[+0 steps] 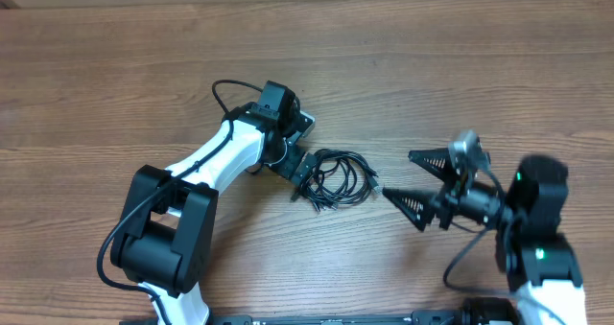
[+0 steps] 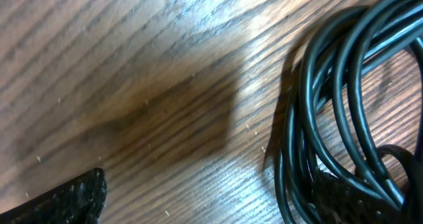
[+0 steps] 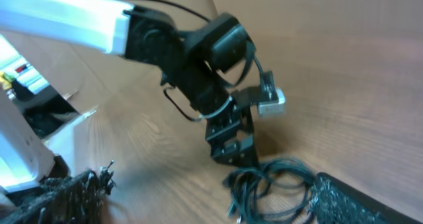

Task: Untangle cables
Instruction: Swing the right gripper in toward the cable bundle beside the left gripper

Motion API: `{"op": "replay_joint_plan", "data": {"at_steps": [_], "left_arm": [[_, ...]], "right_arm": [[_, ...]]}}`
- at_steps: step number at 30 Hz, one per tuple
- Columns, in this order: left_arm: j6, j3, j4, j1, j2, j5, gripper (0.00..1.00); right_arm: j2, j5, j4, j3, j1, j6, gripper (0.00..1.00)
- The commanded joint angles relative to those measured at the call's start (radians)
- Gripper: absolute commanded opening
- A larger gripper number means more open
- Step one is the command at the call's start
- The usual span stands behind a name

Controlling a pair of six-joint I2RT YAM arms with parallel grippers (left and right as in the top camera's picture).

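Observation:
The cables (image 1: 338,177) lie as one loose coil of thin black cords on the wooden table. They also show in the left wrist view (image 2: 330,98) and in the right wrist view (image 3: 272,183). My left gripper (image 1: 301,171) is at the coil's left edge. In its own view it (image 2: 211,207) is open, and its right finger lies among the strands with nothing pinched. My right gripper (image 1: 398,175) is wide open just right of the coil. In its own view it (image 3: 205,204) is empty, and its right finger is close beside the coil.
The wooden table (image 1: 115,95) spreads all round the coil. The left arm's white link (image 1: 216,152) runs from the front left up to the coil. In the right wrist view the left gripper (image 3: 230,145) stands right behind the cables.

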Motion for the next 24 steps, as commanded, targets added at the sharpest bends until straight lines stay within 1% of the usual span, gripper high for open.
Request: {"op": "replay_joint_plan", "data": {"at_steps": [1,4,7,9,12,17,22,24], "left_arm": [[-0.057,0.021,-0.019,0.010,0.012,-0.003,1.00],[-0.057,0.021,-0.048,0.010,0.012,0.061,1.00],[-0.057,0.021,-0.074,0.010,0.012,0.158,1.00],[-0.059,0.021,-0.089,0.010,0.012,0.206,1.00],[-0.085,0.021,-0.106,0.012,0.012,0.238,0.99],[-0.109,0.021,-0.126,0.012,0.012,0.246,0.99],[-0.108,0.021,-0.112,0.012,0.012,0.241,1.00],[-0.103,0.021,-0.096,0.012,0.012,0.233,0.99]], "right_arm": [[0.112,0.013,-0.091,0.108,0.010,-0.064,1.00],[0.222,0.099,-0.212,0.176,0.033,-0.097,1.00],[0.324,0.148,-0.316,0.231,0.065,-0.203,1.00],[0.378,0.175,-0.353,0.257,0.084,-0.243,1.00],[0.419,0.224,-0.334,0.269,0.100,-0.243,1.00],[0.428,0.412,-0.238,0.269,0.101,-0.242,1.00],[0.429,0.388,-0.196,0.269,0.101,-0.242,1.00],[0.429,0.387,-0.191,0.269,0.101,-0.280,1.00]]}}
